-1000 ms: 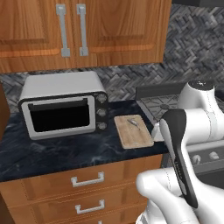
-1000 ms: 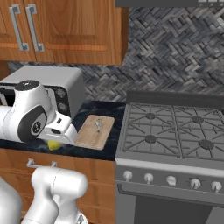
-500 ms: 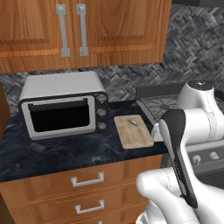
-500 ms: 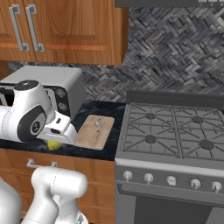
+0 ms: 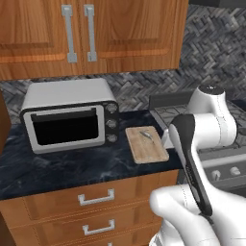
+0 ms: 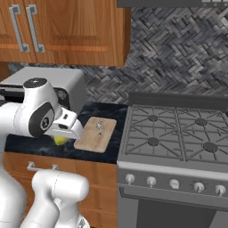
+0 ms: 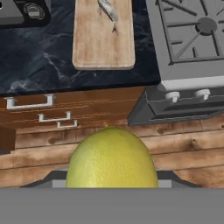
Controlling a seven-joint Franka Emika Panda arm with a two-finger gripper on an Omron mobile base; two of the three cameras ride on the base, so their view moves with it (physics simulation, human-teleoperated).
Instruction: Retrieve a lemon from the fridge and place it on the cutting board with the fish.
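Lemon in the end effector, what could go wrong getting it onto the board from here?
1. The lemon is round; set on the cutting board, it may roll off onto the counter.
2. The fish lies at the board's far end; a drop there could knock it.
3. The stove stands beside the board, leaving little side room.

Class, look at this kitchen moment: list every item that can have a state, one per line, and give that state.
Lemon: held in the claw, above the floor in front of the counter.
Claw: closed on the lemon.
Fish: lying on the cutting board.
Cutting board: flat on the counter, near half bare.
Toaster oven: door shut.
Upper cabinets: doors shut.
Drawers: shut.
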